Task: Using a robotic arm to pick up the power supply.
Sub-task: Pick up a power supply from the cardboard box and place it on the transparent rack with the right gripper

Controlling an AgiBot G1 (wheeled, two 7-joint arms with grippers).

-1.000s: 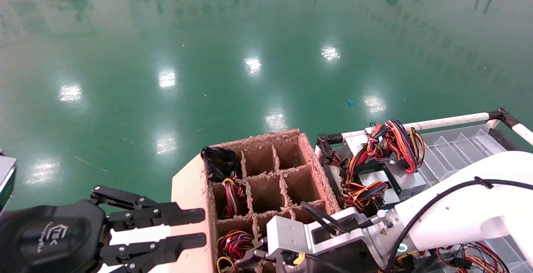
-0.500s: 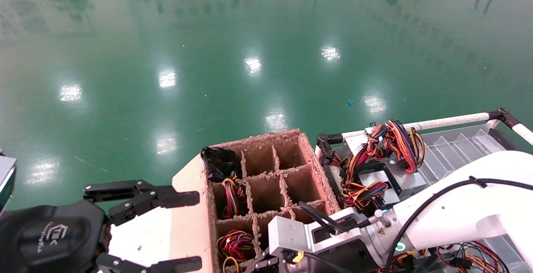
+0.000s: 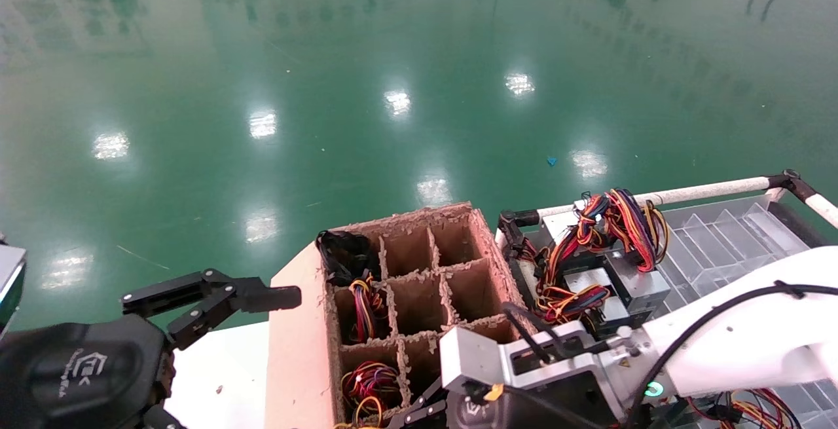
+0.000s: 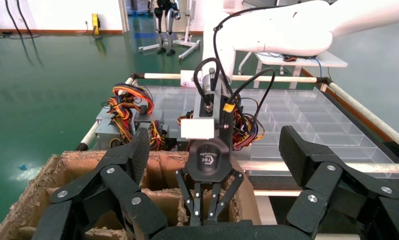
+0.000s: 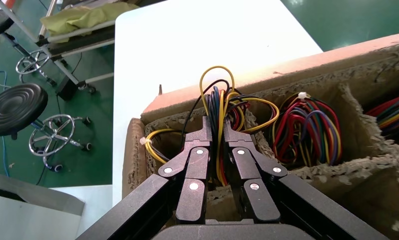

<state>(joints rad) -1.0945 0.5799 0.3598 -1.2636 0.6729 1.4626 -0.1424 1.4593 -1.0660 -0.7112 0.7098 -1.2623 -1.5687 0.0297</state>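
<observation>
A bundle of yellow, red and black wires [image 5: 220, 95] rises from the near corner cell of the brown divided carton [image 5: 307, 65]. My right gripper [image 5: 217, 125] is shut on these wires. The power supply body below them is hidden inside the cell. In the head view the right gripper [image 3: 419, 412] hangs over the carton's [image 3: 484, 239] near edge. My left gripper [image 4: 218, 147] hovers wide open to the left of the carton, holding nothing. Other silver-grey power supplies [image 3: 638, 285] with coloured wires lie to the right of the carton.
A clear ridged plastic tray [image 3: 727, 232] framed by a white pipe rail [image 3: 707, 188] stands at the right. Several carton cells hold more wire bundles [image 3: 366, 308]. A white tabletop [image 3: 222, 363] lies under the left gripper, with green floor beyond.
My left gripper has gone from nearly shut to wide open. The right wrist has shifted a little to the right over the carton's near edge.
</observation>
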